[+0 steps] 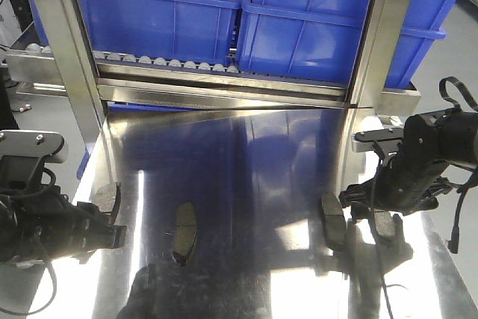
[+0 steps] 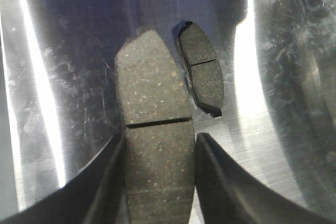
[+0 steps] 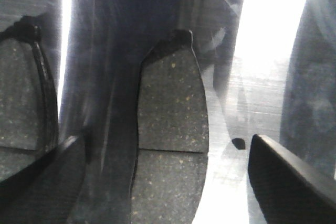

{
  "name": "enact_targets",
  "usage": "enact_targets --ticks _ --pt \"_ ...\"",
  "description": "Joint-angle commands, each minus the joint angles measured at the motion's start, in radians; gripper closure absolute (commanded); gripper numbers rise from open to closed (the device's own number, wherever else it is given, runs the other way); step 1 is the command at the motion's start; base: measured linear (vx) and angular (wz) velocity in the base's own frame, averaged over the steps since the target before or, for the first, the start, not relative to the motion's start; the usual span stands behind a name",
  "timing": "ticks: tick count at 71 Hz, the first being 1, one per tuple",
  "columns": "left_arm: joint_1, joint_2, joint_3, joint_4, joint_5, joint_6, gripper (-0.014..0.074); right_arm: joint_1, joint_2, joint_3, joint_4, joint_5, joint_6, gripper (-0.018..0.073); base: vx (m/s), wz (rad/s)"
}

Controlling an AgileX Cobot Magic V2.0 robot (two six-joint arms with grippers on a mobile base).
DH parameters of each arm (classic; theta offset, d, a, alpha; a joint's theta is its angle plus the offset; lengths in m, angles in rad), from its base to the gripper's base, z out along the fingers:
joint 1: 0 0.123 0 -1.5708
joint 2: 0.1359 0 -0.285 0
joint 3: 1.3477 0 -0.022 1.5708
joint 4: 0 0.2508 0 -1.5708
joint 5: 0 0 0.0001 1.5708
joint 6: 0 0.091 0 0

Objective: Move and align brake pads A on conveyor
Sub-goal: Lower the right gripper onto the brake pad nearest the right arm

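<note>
The left gripper (image 2: 160, 139) is holding the first brake pad (image 2: 155, 98), its two dark fingers (image 2: 105, 182) pressing against the pad's long edges from either side. The pad is held grey face up above the shiny steel tabletop (image 1: 246, 147), with its centre groove running across just ahead of the fingertips. The second brake pad (image 2: 202, 69) is resting a little beyond it and to the right, close by but not touching, also face up.

On the other side, the right gripper (image 3: 167, 141) is standing wide, with its fingers well clear of the third brake pad (image 3: 173, 98) sitting between them on the same tabletop. The fourth brake pad (image 3: 21, 103) is lying just beside it at the left of the wrist view. At the far end, blue bins (image 1: 314, 20) are sitting on a roller rack (image 1: 164, 61).
</note>
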Motion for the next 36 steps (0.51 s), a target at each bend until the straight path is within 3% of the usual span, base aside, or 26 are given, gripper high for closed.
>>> enact_targets --ticks 1,36 --pt "-0.004 -0.024 -0.025 0.005 -0.07 -0.007 0.0478 0.001 -0.036 -0.029 -0.006 -0.027 -0.002 -0.0034 0.0 0.0" --pt "-0.004 -0.024 -0.025 0.005 -0.07 -0.007 0.0478 0.001 -0.027 -0.029 -0.006 -0.028 0.001 0.0001 0.0 0.0"
